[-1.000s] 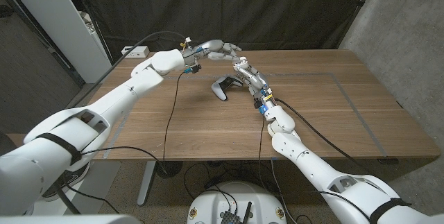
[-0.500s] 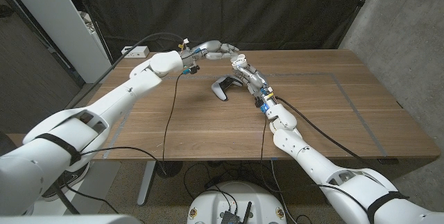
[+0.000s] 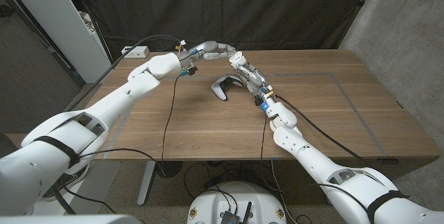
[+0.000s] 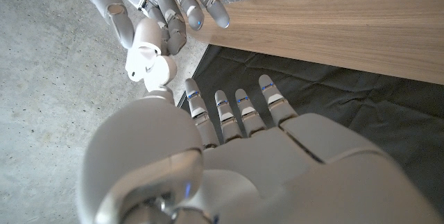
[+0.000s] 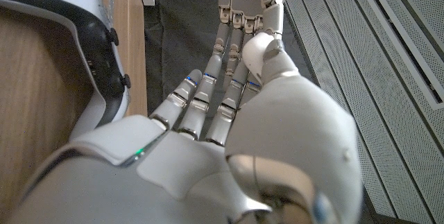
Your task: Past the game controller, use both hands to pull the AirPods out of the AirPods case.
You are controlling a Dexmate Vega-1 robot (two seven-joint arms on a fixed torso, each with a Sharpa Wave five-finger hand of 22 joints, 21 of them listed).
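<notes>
Currently both hands past game controller [image 3: 223, 87] | right hand [image 3: 240, 64] pinches AirPods case [image 4: 143, 56] | left hand [image 3: 211, 48] fingers extended, empty | AirPods extraction pending

The head view looks down over the brown wooden surface [image 3: 208, 123] towards 12 o'clock. Both wrist views sit close behind their hands, sharing the white game controller [image 5: 76, 44].

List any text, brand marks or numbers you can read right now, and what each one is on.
None can be read.
Game controller: no logo or lettering resolves in the head view or the right wrist view.
White AirPods case, between the left hand and the right hand: plain, no mark visible.
White box with sockets at the table's far left corner: too small to read.
</notes>
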